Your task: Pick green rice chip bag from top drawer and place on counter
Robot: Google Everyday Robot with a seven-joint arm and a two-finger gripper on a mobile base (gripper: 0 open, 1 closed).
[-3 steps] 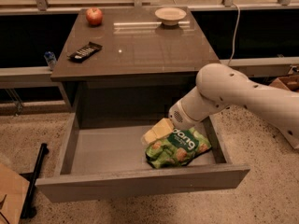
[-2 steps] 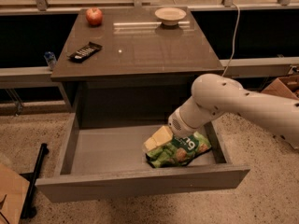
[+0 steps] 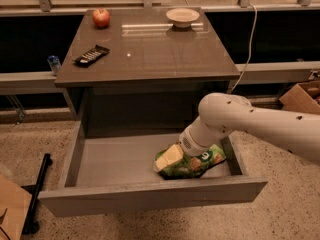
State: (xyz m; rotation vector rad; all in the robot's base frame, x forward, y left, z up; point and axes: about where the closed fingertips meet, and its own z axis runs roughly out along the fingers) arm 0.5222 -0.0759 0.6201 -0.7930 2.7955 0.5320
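The green rice chip bag lies on the floor of the open top drawer, towards its right front. My gripper reaches down into the drawer from the right on a white arm and sits at the bag's left end, touching or just above it. The arm's wrist covers the bag's middle top. The counter is the glossy grey-brown tabletop above and behind the drawer.
On the counter are a red apple at the back left, a black-wrapped snack bar at the left, and a white bowl at the back. A cardboard box stands on the floor at the right.
The arm has lowered and shifted left and forward, bringing my gripper down onto the left end of the bag. The bag has stayed in place.
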